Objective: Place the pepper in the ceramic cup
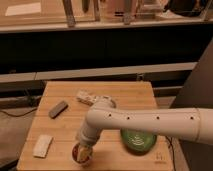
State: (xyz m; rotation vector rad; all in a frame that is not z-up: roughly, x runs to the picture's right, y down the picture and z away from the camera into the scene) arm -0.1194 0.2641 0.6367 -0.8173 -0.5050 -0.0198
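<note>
The ceramic cup [83, 156] stands near the front edge of the wooden table [125, 95], left of centre. My gripper [84, 148] points down at a slant over the cup, at its rim, and the white arm covers most of it. The red-orange pepper [76, 150] shows as a small red patch at the cup's left rim, right under the gripper. I cannot tell whether it is held or resting in the cup.
A green ribbed dish [139, 140] sits right of the cup, partly under the arm. A dark grey bar [58, 108] and a white flat piece [42, 145] lie on the left. A white object [91, 98] lies at the back.
</note>
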